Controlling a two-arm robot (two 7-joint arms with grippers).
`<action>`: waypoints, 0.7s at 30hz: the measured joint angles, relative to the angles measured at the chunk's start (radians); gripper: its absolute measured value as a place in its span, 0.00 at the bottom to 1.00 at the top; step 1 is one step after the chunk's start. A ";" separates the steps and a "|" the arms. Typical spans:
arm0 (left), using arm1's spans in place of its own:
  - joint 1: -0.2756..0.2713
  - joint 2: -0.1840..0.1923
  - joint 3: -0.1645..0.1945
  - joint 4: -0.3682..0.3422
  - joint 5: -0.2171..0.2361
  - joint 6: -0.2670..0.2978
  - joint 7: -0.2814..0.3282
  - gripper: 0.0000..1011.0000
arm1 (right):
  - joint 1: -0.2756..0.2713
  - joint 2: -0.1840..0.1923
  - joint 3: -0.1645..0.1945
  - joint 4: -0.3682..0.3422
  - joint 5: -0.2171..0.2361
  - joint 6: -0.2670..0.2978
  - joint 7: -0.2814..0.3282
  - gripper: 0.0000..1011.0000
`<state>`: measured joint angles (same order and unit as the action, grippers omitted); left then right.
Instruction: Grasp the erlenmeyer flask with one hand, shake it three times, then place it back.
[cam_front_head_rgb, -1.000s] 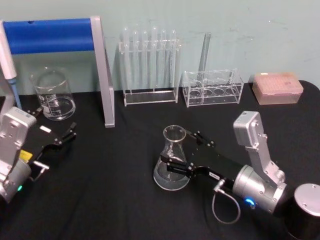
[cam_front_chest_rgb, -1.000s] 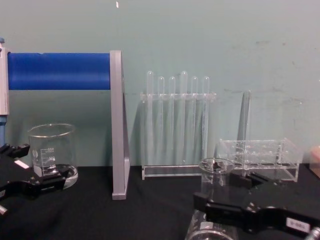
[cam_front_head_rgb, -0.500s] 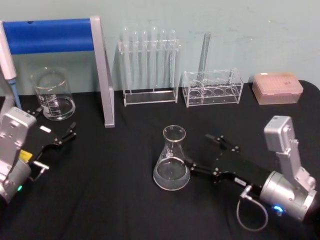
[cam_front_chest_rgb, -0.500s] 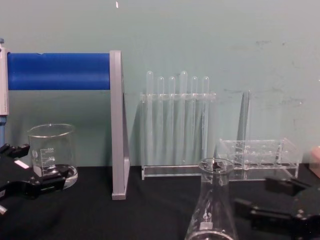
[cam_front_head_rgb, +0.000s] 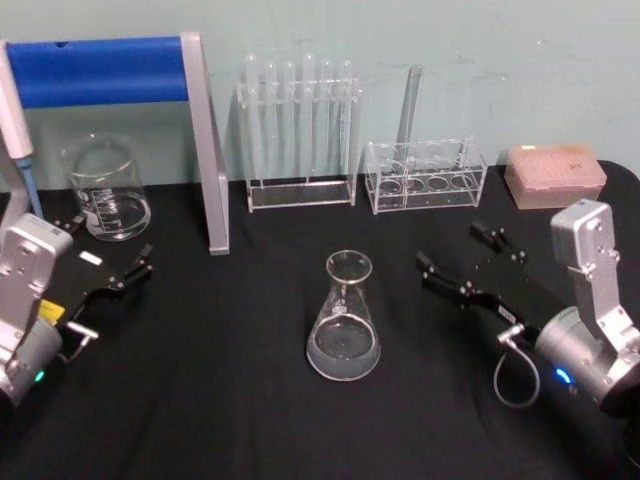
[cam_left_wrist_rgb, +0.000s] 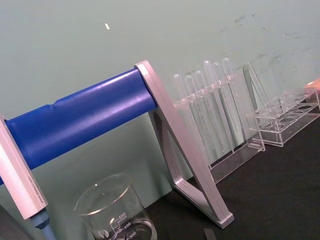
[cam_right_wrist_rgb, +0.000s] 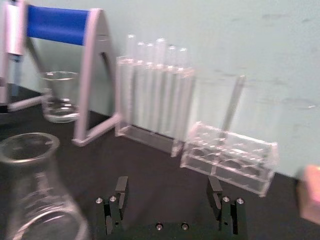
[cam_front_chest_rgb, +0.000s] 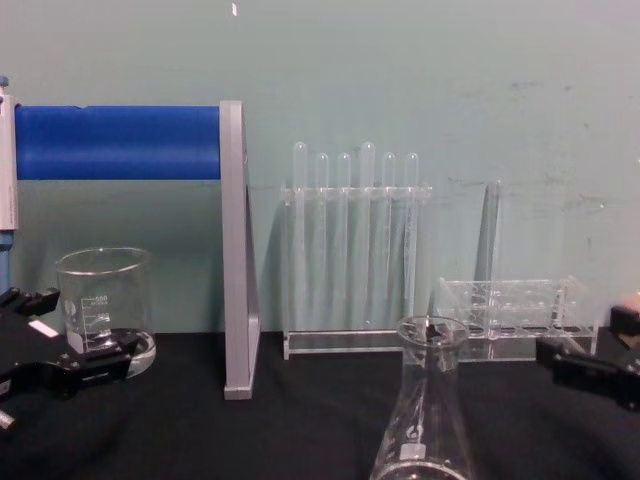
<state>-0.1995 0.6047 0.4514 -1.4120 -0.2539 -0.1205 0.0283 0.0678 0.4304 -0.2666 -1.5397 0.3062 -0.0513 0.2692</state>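
The erlenmeyer flask (cam_front_head_rgb: 343, 320) stands upright on the black table near the centre, with a little clear liquid in its base. It also rises at the bottom of the chest view (cam_front_chest_rgb: 425, 425) and sits blurred and close in the right wrist view (cam_right_wrist_rgb: 35, 195). My right gripper (cam_front_head_rgb: 452, 250) hovers to the right of the flask, well apart from it, open and holding nothing. The wrist view shows its fingers (cam_right_wrist_rgb: 120, 192) spread wide. My left gripper (cam_front_head_rgb: 110, 245) rests open at the far left, beside the beaker.
A glass beaker (cam_front_head_rgb: 105, 190) stands back left under a blue-barred stand (cam_front_head_rgb: 110, 70). A test tube rack (cam_front_head_rgb: 300, 130), a low clear rack (cam_front_head_rgb: 425, 175) and a pink box (cam_front_head_rgb: 555, 175) line the back edge.
My right gripper has pulled back to the right and away from the flask. The flask stays standing where it was. The left arm has not moved.
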 joint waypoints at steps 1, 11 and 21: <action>0.000 0.000 0.000 0.000 0.000 0.000 0.000 0.99 | 0.005 -0.007 0.000 0.007 -0.012 -0.005 -0.012 0.99; 0.000 0.000 0.000 0.000 0.000 0.000 0.000 0.99 | 0.062 -0.071 -0.017 0.105 -0.191 -0.064 -0.147 0.99; 0.000 0.000 0.000 0.000 0.000 0.000 0.000 0.99 | 0.072 -0.083 -0.019 0.125 -0.238 -0.073 -0.172 0.99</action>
<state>-0.1995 0.6047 0.4513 -1.4120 -0.2539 -0.1205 0.0282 0.1394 0.3471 -0.2861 -1.4147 0.0685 -0.1247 0.0969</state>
